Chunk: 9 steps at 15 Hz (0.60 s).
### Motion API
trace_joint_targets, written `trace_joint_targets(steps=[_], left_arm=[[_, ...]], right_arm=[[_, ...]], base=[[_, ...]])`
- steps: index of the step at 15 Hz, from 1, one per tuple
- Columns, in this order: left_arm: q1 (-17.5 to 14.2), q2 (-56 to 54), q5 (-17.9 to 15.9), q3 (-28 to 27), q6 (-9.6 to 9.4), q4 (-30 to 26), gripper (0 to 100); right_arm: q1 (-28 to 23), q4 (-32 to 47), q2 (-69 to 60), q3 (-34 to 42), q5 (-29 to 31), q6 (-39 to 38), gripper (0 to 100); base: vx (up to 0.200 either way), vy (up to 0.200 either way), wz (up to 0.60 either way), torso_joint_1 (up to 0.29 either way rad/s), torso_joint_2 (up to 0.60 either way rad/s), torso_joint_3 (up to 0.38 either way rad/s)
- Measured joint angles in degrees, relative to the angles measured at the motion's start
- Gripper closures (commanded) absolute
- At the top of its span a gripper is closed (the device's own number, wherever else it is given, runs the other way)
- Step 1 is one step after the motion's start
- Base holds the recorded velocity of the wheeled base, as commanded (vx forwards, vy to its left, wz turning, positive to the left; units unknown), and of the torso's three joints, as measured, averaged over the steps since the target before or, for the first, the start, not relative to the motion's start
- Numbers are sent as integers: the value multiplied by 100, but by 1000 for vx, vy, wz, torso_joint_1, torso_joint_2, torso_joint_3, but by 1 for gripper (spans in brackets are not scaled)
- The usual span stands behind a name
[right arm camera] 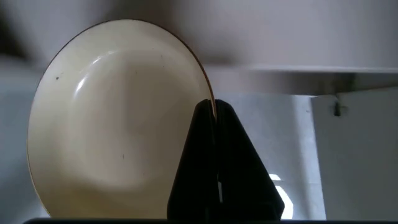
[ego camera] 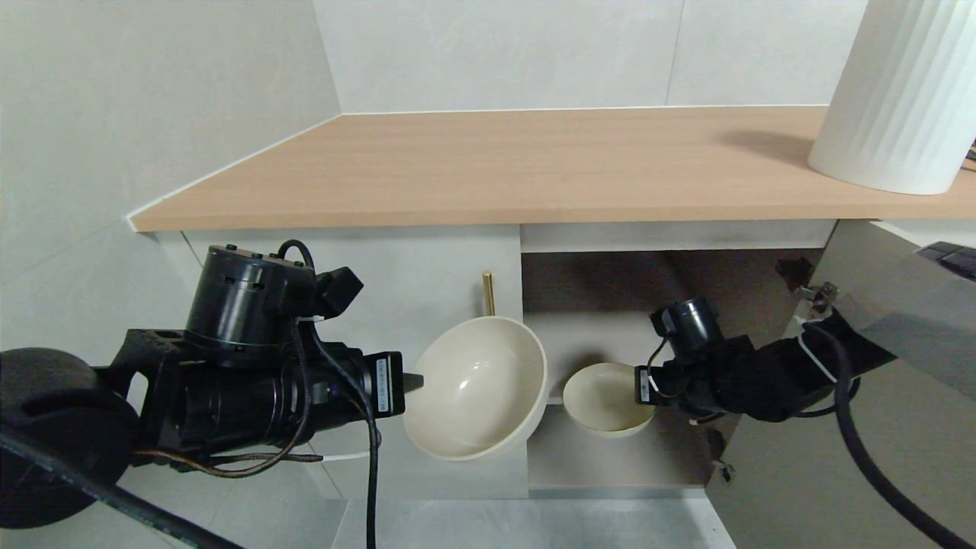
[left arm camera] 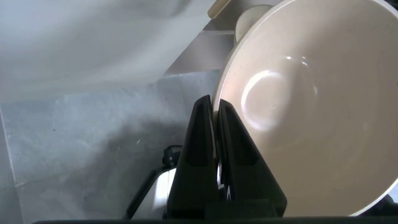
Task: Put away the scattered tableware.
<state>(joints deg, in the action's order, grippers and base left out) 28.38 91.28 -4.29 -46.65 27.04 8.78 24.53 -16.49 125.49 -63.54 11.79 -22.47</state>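
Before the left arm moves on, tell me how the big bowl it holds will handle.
The large bowl looks rigid and glossy, so probably slippery. The left end effector pinches only its rim, so it may pivot. If ceramic, a knock could chip it.

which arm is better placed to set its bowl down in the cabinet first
Right. The right gripper holds the small bowl inside the open cabinet, over its shelf. The left gripper holds the large bowl in front of the closed door.
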Motion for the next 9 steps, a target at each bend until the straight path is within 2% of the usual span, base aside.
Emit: trace_joint_targets(steps=[9], left_arm=[[0, 45, 6, 0, 0, -2, 100]], right_arm=[[-413, -685, 1340, -1087, 844, -235, 100]], base=[[0, 0, 0, 0, 0, 0]])
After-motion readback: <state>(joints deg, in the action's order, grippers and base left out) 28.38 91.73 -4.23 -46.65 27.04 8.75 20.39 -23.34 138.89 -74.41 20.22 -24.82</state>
